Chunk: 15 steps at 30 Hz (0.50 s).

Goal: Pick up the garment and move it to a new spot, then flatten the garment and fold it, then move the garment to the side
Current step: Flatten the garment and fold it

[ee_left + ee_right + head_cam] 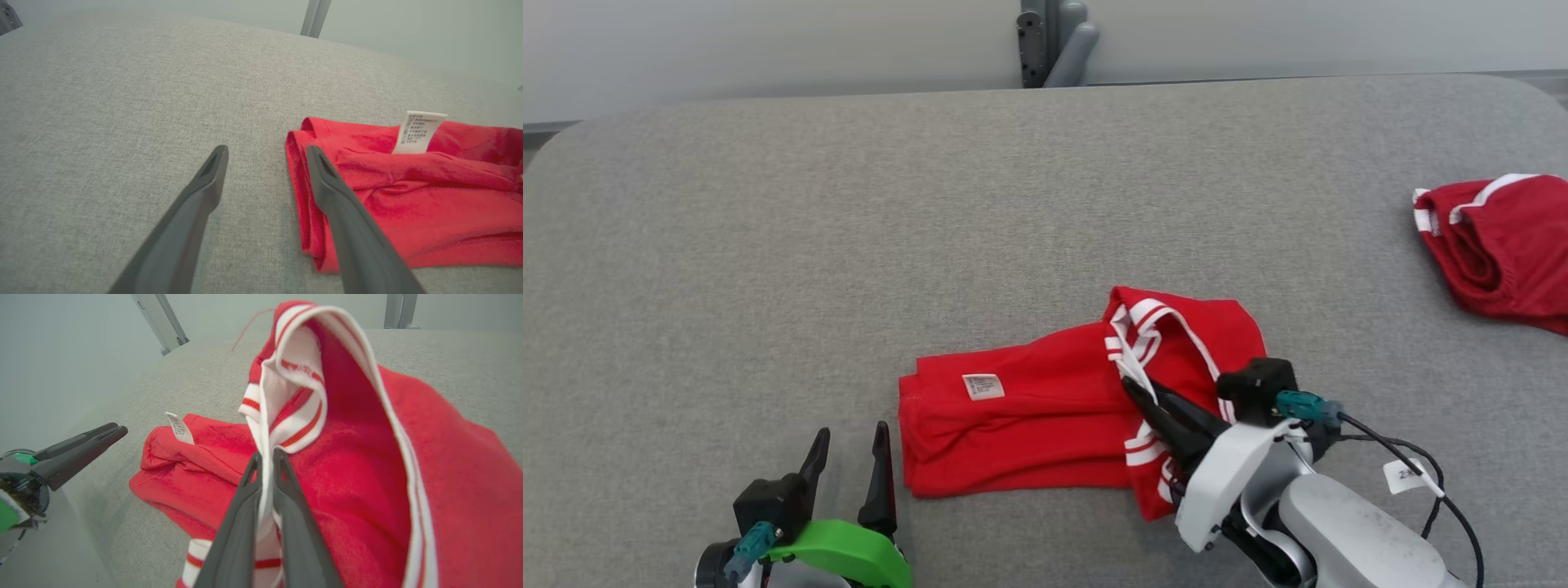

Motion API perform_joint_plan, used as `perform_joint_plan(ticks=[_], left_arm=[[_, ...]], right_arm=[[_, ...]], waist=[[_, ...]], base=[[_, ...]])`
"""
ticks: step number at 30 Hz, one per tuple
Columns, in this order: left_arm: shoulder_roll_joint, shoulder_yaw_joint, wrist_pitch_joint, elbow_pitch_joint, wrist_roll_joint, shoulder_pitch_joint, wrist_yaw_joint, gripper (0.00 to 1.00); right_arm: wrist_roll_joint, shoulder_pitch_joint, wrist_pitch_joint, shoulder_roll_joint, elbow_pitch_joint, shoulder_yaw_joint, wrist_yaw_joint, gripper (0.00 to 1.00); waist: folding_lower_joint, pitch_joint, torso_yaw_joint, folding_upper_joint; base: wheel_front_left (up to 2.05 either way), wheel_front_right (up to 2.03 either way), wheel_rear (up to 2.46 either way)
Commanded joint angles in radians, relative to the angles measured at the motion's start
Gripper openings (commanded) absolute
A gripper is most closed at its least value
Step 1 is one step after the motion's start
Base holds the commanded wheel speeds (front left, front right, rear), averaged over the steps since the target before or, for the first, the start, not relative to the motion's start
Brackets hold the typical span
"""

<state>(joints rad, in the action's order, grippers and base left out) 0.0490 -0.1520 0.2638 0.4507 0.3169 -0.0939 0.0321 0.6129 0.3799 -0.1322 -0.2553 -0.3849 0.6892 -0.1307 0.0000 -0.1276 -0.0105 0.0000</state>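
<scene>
Okay, right gripper (267,454) is clamped on the white striped trim (286,367) of the red garment (1029,425). In the right wrist view I see that edge standing up off the rest of the cloth. Garment lies bunched near the front edge of the tabletop (931,204), roughly mid-width, white label (983,386) facing up. My left gripper (852,431) is spread wide, holding nothing, at the front edge just beside the garment's left end. A second red garment (1503,245) sits at the right edge, well apart.

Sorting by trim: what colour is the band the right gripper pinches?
The band is white with red stripes; clearest in the right wrist view.
</scene>
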Motion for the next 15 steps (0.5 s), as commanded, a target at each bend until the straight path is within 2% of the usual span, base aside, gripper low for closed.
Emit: perform_joint_plan(ticks=[1,10,15], left_arm=[[0.004,-0.009,0.000,0.001,0.007,-0.011,0.001,1.00],[0.004,-0.063,0.000,0.010,0.033,0.004,-0.006,1.00],[0.004,-0.090,0.000,0.006,0.052,0.006,-0.013,1.00]], right_arm=[[0.007,0.023,0.008,0.012,0.007,0.021,0.000,0.00],[0.000,0.118,0.023,0.074,-0.098,0.098,0.000,0.00],[0.004,0.168,0.013,0.098,-0.173,0.135,0.000,0.00]], waist=[[0.0000,-0.008,-0.064,0.0000],[0.0000,-0.023,-0.229,0.0000],[0.0000,-0.034,-0.295,0.0000]], base=[[0.00,0.00,0.00],[0.00,0.00,0.00],[0.00,0.00,0.00]])
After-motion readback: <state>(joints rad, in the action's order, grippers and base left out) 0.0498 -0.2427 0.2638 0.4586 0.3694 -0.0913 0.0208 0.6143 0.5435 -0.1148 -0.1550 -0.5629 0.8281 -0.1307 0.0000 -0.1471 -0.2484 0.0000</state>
